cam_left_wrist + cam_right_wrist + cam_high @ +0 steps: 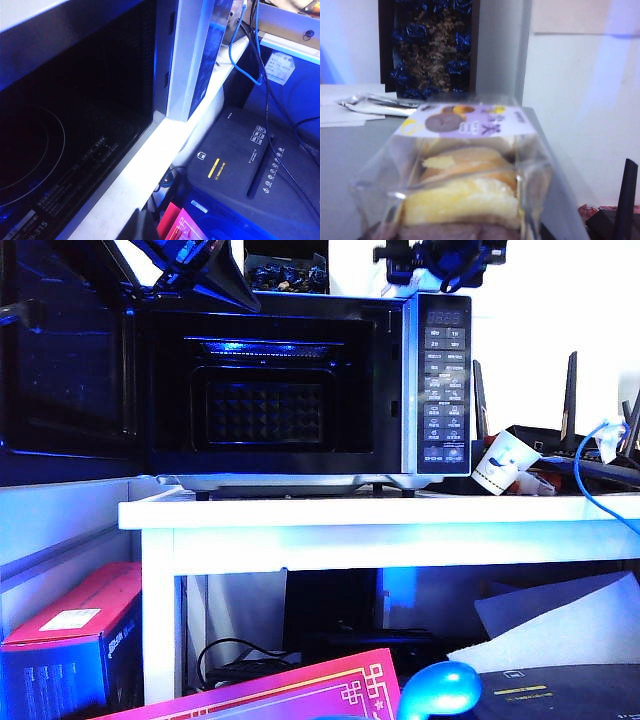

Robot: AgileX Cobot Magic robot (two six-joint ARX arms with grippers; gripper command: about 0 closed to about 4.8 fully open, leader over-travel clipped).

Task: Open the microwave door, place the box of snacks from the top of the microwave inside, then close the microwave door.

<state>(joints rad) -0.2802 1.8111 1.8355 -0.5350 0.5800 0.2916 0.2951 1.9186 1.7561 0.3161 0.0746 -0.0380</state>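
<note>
Microwave [300,390] stands on the white table [380,525], toward its left end. Microwave door [65,360] is swung wide open past the table's left edge; cavity [265,400] dark and empty.

Left tool [185,255] sits high at the microwave's top left corner, by the door's hinge side. It is shut and holds nothing.

Right tool [440,258] is above the microwave's top right corner, over the button panel [444,385]. The box of snacks [470,170] fills the right wrist view, a clear-wrapped pack of pale yellow cakes with a lilac label, lying on the microwave top right at the tool. Fingers are out of frame; cannot tell whether they have closed on it. The black box of blue-wrapped sweets [427,47] stands behind it.

Step in hand, as I judge: securing the snack box. Do it well by gripping across the firm sides, not the loose wrap, lifting clear of the top edge, then lowering level into the cavity.
</note>
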